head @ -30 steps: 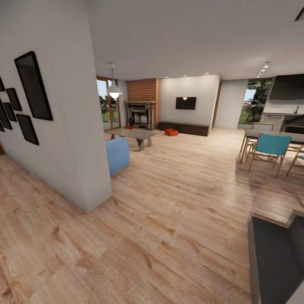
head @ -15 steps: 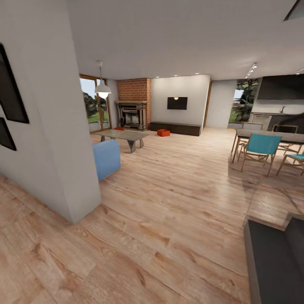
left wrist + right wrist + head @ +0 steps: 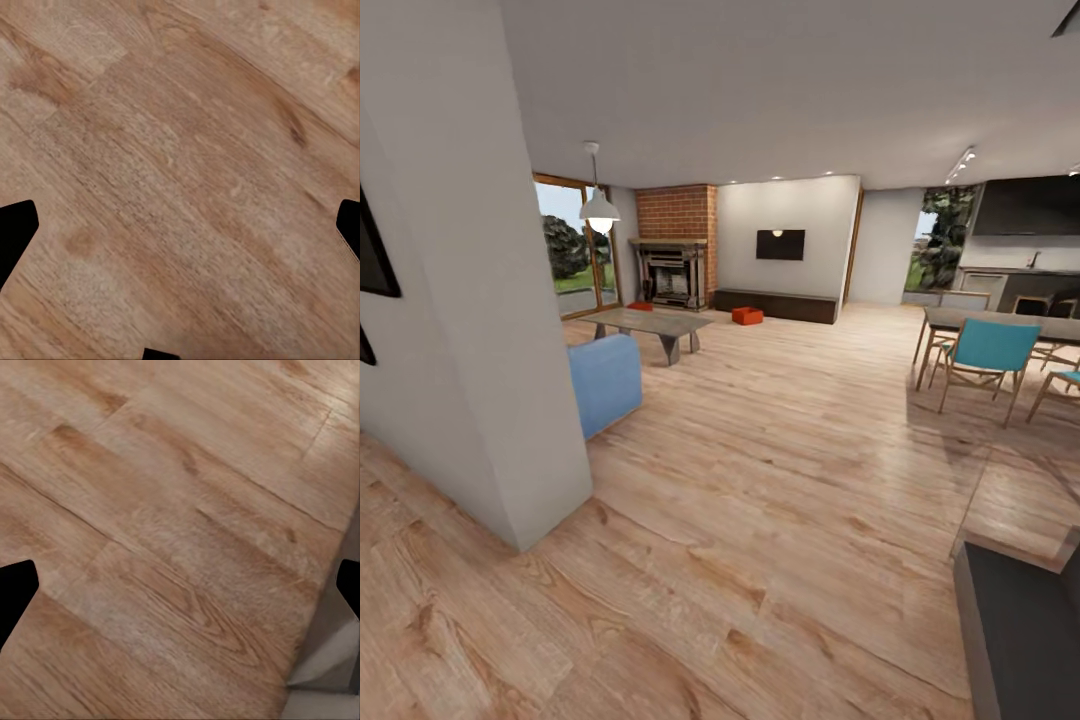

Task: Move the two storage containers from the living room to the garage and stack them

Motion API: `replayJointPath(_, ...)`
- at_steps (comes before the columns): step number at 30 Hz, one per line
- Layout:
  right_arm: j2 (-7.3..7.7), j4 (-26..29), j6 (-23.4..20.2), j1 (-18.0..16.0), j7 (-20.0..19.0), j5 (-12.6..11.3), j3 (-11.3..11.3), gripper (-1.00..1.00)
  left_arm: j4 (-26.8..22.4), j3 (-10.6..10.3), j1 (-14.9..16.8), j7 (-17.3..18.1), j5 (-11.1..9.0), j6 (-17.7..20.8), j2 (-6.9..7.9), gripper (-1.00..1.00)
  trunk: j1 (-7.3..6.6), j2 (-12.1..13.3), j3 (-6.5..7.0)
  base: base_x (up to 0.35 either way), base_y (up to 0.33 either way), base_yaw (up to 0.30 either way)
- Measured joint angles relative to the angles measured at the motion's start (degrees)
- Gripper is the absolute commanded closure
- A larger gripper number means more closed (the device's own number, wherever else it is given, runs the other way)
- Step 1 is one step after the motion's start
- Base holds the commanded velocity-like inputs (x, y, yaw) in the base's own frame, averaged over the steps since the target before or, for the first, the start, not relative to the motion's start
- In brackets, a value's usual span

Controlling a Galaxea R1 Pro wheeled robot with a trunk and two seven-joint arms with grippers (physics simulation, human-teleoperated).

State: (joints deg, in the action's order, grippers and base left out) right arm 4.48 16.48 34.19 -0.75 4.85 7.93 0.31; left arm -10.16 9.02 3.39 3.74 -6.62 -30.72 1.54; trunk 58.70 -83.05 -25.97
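The two storage containers, small orange-red open bins, sit far from us at the back of the living room: one [image 3: 747, 316] on the light wood plank floor [image 3: 780, 480] just in front of the long dark low cabinet [image 3: 778, 305], the other [image 3: 641, 306] near the foot of the brick fireplace [image 3: 674, 258], partly hidden beyond the grey coffee table [image 3: 650, 325]. They are too small here for us to tell which way their long sides run.

Nearest us, our left gripper [image 3: 180, 225] and right gripper [image 3: 180, 585] both hang over bare planks with their dark fingertips spread wide at the edges of the wrist views and nothing between them. In the right wrist view a pale grey edge [image 3: 330, 660] cuts across one corner of the floor.

In the head view, a dark grey flat surface [image 3: 1020, 630] juts in at the lower right, and the corner of a white wall [image 3: 490, 330] with black picture frames [image 3: 375, 265] stands close on the left. Between them we have a broad open strip of floor running straight ahead. Further on, a blue sofa end [image 3: 605, 380] sits behind the wall corner on the left, and a dining table [image 3: 1000, 325] with a teal chair [image 3: 985, 355] narrows the right side. The lane between them stays wide up to the cabinet and the wall-mounted black screen [image 3: 780, 245].
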Motion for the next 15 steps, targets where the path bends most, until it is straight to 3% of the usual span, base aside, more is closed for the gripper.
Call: replayJointPath(15, 0.08, 0.1, -0.9, 0.0, -0.2, 0.4, 0.1, -1.00, 0.0, 0.0, 0.0, -0.1, 0.0, 0.0, 0.18, -1.00, 0.00, 0.0, 0.00, 0.312, 0.000, 0.000)
